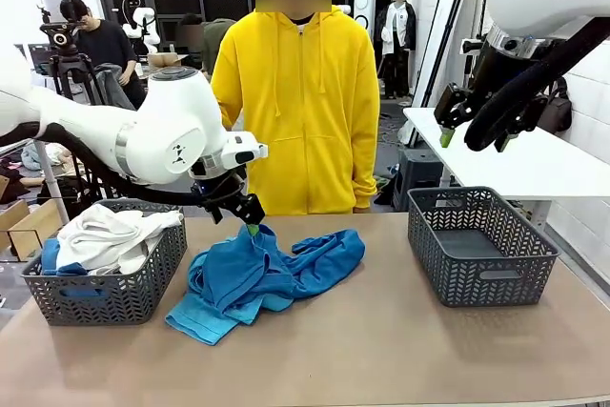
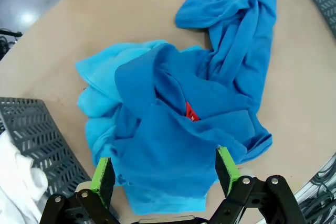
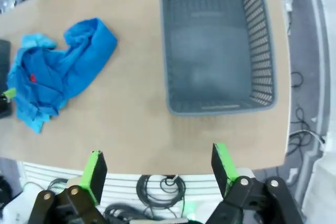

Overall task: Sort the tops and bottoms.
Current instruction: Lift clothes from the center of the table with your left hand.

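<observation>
Red label (image 2: pixel 191 113) on blue garment (image 2: pixel 173 156) in left wrist view, white garment (image 1: pixel 103 234) in front, both jaws spread

We are looking across a tan desk (image 1: pixel 400 350) that is carrying two grey mesh baskets, the left basket (image 1: pixel 114 297) and the right basket (image 1: pixel 457 274) sitting well apart near opposite ends. A person in a yellow zip hoodie (image 1: pixel 295 102) is standing at the far edge. A white table (image 1: pixel 534 169) is standing behind the right basket, and another person (image 1: pixel 103 45) is standing beside a tripod camera (image 1: pixel 59 40) far back on the left.
</observation>
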Action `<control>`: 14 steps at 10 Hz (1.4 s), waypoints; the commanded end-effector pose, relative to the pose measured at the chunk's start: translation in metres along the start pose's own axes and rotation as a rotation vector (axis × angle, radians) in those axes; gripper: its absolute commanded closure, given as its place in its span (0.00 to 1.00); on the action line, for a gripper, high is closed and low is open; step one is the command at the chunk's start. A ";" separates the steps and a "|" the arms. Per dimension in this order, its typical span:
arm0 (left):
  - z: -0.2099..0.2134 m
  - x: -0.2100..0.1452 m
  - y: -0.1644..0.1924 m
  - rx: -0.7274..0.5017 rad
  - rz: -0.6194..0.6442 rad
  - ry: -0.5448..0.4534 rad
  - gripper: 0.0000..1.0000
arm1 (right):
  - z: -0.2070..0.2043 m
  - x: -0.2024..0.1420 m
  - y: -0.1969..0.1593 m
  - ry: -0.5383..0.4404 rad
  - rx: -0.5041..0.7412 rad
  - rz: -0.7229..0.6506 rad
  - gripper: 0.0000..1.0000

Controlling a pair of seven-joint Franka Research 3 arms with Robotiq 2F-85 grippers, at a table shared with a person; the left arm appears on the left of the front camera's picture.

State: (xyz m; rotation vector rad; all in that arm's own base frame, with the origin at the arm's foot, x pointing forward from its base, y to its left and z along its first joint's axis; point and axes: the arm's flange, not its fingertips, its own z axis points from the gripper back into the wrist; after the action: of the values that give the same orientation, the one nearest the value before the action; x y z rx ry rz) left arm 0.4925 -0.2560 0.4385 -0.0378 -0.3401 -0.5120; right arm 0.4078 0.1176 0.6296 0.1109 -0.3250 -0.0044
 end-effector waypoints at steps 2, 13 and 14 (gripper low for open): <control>-0.028 0.025 -0.005 0.051 0.033 0.059 0.00 | 0.003 -0.008 0.014 -0.070 0.015 -0.096 0.00; -0.082 0.037 0.011 -0.009 0.063 0.141 0.38 | 0.003 -0.008 0.014 -0.070 0.015 -0.096 0.00; -0.082 0.036 0.010 -0.012 0.065 0.142 0.57 | 0.003 -0.008 0.014 -0.070 0.015 -0.096 0.00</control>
State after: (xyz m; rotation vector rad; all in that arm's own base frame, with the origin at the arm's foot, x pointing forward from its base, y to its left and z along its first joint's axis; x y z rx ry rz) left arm 0.5509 -0.2718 0.3711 -0.0177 -0.2068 -0.4624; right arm 0.4007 0.1320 0.6388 0.1152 -0.3752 -0.0927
